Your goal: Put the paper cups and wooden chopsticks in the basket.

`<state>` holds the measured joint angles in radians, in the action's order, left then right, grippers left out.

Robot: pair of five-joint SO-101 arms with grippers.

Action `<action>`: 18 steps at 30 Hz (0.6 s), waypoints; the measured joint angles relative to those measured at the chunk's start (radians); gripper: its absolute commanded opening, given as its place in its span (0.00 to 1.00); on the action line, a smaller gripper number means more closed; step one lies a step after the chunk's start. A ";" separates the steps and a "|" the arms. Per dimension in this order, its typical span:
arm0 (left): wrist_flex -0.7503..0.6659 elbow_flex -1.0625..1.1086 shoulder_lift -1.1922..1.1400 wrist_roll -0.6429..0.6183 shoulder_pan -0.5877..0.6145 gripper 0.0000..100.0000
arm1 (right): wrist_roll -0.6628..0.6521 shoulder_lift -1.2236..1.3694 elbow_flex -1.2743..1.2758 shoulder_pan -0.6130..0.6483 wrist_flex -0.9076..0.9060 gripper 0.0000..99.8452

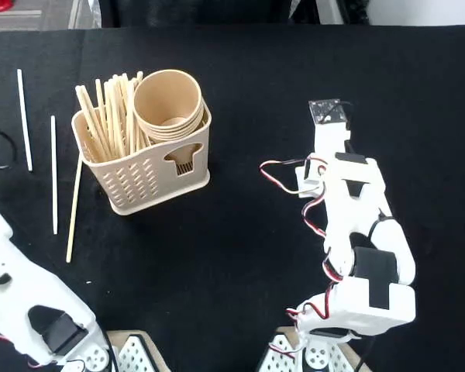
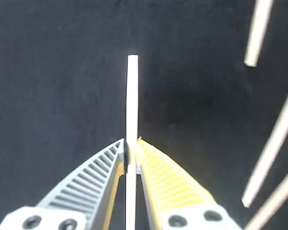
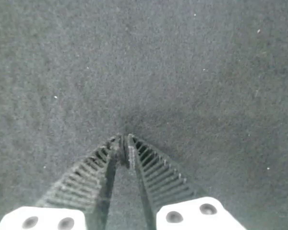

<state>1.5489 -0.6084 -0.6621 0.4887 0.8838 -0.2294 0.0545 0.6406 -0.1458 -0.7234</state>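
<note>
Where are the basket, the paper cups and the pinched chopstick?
basket (image 1: 143, 182), high view, its perforated front wall
paper cups (image 1: 167, 97), high view, top cup's inner wall
chopstick (image 2: 132, 96), left wrist view, middle of its shaft

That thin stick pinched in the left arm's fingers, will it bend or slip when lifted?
Probably stiff: the chopstick runs dead straight beyond the left arm's fingers. Likely very light, being so thin. It might pivot, since the fingers pinch it at one narrow spot.

The right arm (image 1: 362, 203) is white plastic with black motor blocks and looped red, white and black cables (image 1: 316, 213). The right gripper (image 3: 124, 140) has two dark ribbed fingers (image 3: 86, 177). The left gripper (image 2: 132, 146) pairs grey with yellow, on white screw-studded mounts.
</note>
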 measured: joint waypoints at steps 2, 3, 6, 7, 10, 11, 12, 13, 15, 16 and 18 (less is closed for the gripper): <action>0.064 0.005 0.075 -0.002 -0.005 0.03 | 0.000 0.000 0.000 0.000 0.000 0.01; 0.080 0.020 0.120 -0.002 -0.011 0.03 | 0.000 0.000 0.000 0.000 0.000 0.01; 0.087 0.100 0.262 -0.002 -0.031 0.03 | 0.000 0.000 0.000 0.000 0.000 0.01; 0.086 0.140 0.318 -0.002 -0.035 0.03 | 0.000 0.000 0.000 0.000 0.000 0.01; 0.015 0.304 0.502 -0.002 -0.072 0.03 | 0.000 0.000 0.000 0.000 0.000 0.01; -0.020 0.373 0.566 -0.002 -0.087 0.03 | 0.000 0.000 0.000 0.000 0.000 0.01; -0.061 0.440 0.638 -0.002 -0.101 0.03 | 0.000 0.000 0.000 0.000 0.000 0.01; -0.107 0.512 0.710 -0.002 -0.110 0.03 | 0.000 0.000 0.000 0.000 0.000 0.01; -0.198 0.658 0.864 -0.002 -0.140 0.03 | 0.000 0.000 0.000 0.000 0.000 0.01; -0.249 0.723 0.944 -0.003 -0.160 0.03 | 0.000 0.000 0.000 0.000 0.000 0.01; -0.347 0.841 1.103 -0.043 -0.204 0.03 | 0.000 0.000 0.000 0.000 0.000 0.01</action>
<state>1.2022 0.2325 0.4411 0.4457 0.6797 -0.2294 0.0545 0.6406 -0.1458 -0.7234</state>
